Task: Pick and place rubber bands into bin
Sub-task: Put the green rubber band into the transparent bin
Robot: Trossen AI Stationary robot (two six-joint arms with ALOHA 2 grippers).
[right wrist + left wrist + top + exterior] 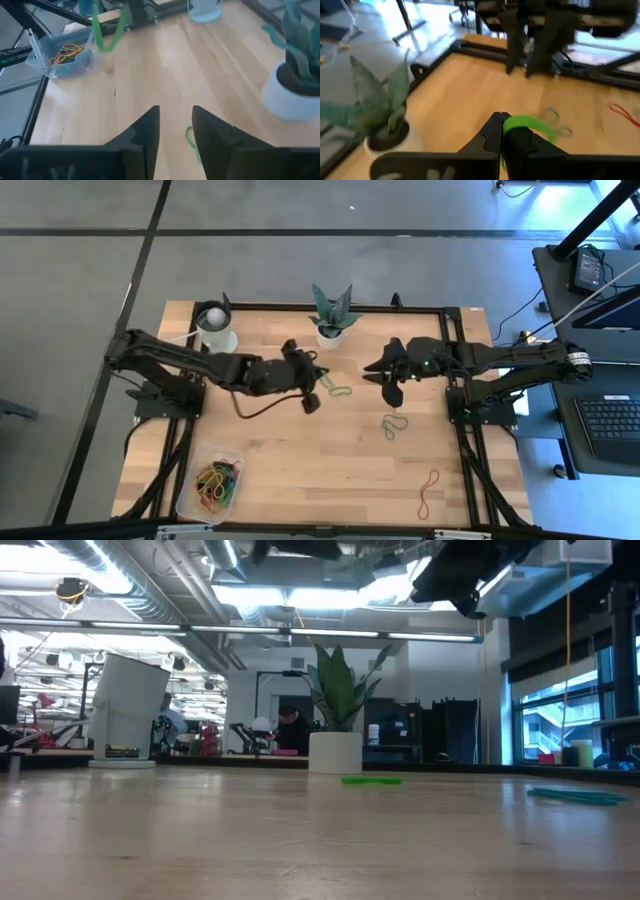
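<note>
My left gripper (318, 387) is above the middle of the table, shut on a green rubber band (526, 123). In the right wrist view that band (107, 31) hangs as a loop. My right gripper (386, 380) faces it from the right, open (176, 125), with nothing between its fingers. Another green band (372, 780) lies flat on the table, as do a teal band (393, 425) and a red band (429, 491). The clear bin (210, 480) stands at the near left corner with several coloured bands inside. My left gripper pinches the green rubber band between its two fingertips, at one spot of the loop (509, 121). The fingers come slanting down from the table's left. The rest of the loop hangs slack below the fingers, clear of the table (106, 47).
A white cup (216, 330) stands at the far left and a potted plant (331, 315) at the far middle. Black frame rails (452, 395) run along the table's edges. Bare wood lies between the bin and the red band.
</note>
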